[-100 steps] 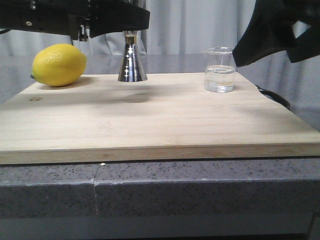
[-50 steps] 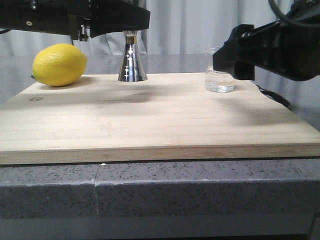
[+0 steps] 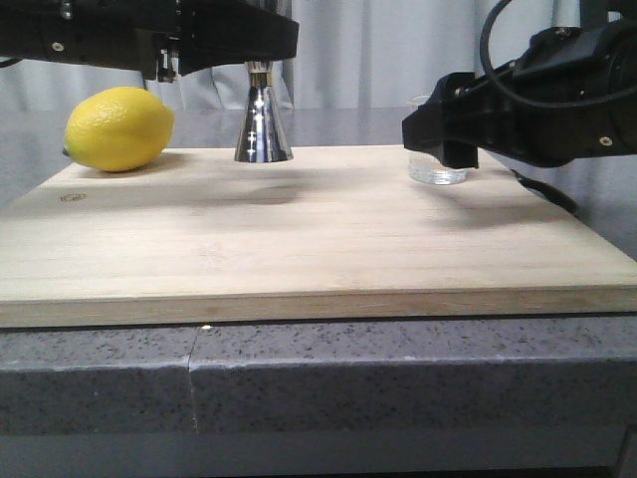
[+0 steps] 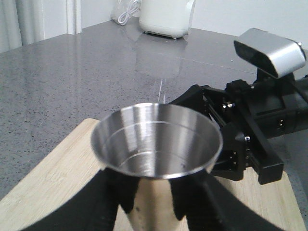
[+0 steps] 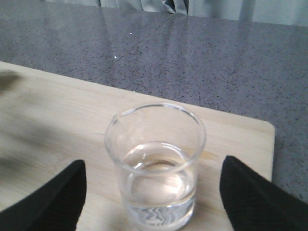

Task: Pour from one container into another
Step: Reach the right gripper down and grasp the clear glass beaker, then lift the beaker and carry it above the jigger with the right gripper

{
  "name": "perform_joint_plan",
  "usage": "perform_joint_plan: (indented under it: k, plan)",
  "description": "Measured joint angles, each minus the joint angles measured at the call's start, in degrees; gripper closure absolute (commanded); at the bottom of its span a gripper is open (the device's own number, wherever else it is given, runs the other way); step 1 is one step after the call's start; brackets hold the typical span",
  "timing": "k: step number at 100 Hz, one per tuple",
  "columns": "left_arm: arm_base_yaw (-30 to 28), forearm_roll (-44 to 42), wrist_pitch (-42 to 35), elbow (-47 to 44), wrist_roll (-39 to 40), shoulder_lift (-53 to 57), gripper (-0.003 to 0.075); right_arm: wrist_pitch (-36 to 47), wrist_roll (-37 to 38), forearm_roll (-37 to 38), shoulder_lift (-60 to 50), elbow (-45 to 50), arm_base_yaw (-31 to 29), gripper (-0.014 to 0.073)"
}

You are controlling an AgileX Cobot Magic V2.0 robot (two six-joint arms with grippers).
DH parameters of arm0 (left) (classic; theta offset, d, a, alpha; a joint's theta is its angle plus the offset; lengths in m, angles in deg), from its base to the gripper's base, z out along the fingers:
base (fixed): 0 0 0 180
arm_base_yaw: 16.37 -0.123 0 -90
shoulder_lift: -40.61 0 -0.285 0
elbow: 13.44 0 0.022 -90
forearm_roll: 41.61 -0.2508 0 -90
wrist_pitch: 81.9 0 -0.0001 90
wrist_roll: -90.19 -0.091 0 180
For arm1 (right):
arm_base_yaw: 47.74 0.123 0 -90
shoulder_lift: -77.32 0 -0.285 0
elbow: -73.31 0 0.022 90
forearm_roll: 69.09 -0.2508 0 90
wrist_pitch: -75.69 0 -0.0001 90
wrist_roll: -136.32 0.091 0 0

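A wooden board (image 3: 299,229) was seen lying on a speckled grey counter (image 3: 398,378), and on its far left part a yellow lemon (image 3: 117,127) rested on its side, well apart from the other things. A pale curtain hung behind the counter in the front view, and a white appliance (image 4: 166,17) was seen on the counter in the left wrist view. The steel jigger (image 3: 263,124) stood upright near the board's far edge, its long axis vertical and its open upper cup (image 4: 156,139) turned upward; the upper cone was hidden in the front view by the left gripper (image 4: 154,202), whose dark fingers (image 4: 113,199) were pressed against the jigger's sides just under the cup, closed on it. The glass beaker (image 5: 155,166) stood upright on the board's far right part, its mouth upward and a low level of clear liquid seen in it. In the front view most of it was covered by the right gripper (image 5: 154,192), only its base (image 3: 436,174) and part of its rim being visible. In the right wrist view the two black fingers (image 5: 45,199) were spread wide on either side of the beaker and clear of the glass, so the gripper was open and nothing was held.
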Motion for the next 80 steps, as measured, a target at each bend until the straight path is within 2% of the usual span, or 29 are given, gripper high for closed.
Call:
perform_joint_plan:
  k: [23,50,59,70,80]
  plan:
    - [0.0,0.0,0.0,0.0,0.0,0.0,0.0511,0.0,3.2,7.7,4.6,-3.3,-1.0,0.0082]
    - [0.0,0.0,0.0,0.0,0.0,0.0,0.0511,0.3,3.6,8.8,5.5,-3.7,-1.1,0.0086]
    - [0.0,0.0,0.0,0.0,0.0,0.0,0.0511,0.3,3.6,8.8,5.5,-3.8,-1.1,0.0149]
    - [0.0,0.0,0.0,0.0,0.0,0.0,0.0511,0.3,3.8,8.8,5.5,-3.9,-1.1,0.027]
    - [0.0,0.0,0.0,0.0,0.0,0.0,0.0511,0.3,3.8,8.8,5.5,-3.9,-1.1,0.0326]
